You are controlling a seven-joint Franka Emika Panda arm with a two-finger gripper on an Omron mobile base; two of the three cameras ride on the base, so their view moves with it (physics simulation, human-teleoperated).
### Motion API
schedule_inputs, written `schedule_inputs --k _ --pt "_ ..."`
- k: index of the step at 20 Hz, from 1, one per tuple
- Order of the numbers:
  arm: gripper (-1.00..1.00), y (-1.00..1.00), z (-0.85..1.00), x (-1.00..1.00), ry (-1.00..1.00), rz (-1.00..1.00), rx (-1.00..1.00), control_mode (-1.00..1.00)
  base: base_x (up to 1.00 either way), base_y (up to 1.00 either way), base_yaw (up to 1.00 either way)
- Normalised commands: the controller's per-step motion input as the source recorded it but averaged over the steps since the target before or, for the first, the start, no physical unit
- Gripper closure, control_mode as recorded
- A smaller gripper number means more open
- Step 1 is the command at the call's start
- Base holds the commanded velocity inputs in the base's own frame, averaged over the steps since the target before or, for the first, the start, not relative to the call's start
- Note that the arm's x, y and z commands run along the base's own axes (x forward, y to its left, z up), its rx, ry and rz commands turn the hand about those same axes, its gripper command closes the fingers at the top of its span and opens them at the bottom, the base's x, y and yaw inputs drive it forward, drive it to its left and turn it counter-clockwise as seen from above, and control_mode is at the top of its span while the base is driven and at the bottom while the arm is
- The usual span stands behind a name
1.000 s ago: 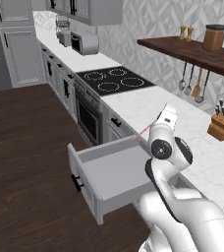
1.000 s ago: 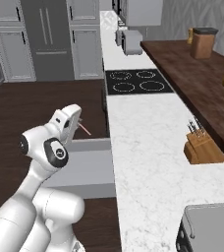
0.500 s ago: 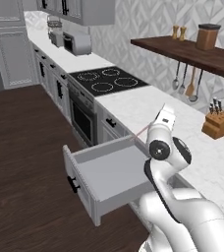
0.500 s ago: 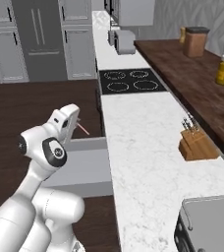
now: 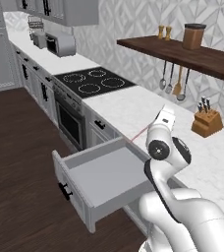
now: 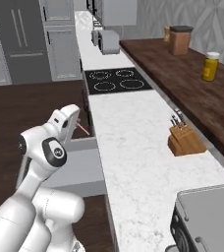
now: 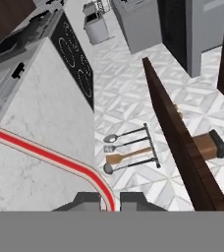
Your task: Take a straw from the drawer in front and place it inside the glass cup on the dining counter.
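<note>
Above the open light grey box drawer, the dark two-finger pincer pinches the thin pink-red straw.

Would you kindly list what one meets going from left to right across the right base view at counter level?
White robot arm → thin pink-red straw → black cooktop → wooden knife block → grey appliance.
</note>
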Motion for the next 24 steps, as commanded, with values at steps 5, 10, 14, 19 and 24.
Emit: schedule_inputs --k 5,10,14,19,24 --pt "1.00 0.00 0.00 0.00 0.00 0.00 0.00 1.00 -0.79 0.92 -0.52" --pt "1.00 0.00 0.00 0.00 0.00 0.00 0.00 1.00 -0.68 0.72 -0.65" --pt "1.00 0.00 0.00 0.00 0.00 0.00 0.00 1.00 -0.65 0.62 -0.69" --pt "1.00 0.00 0.00 0.00 0.00 0.00 0.00 1.00 -0.83 0.32 -0.70" --pt "1.00 0.00 0.00 0.00 0.00 0.00 0.00 1.00 -0.73 0.06 -0.55"
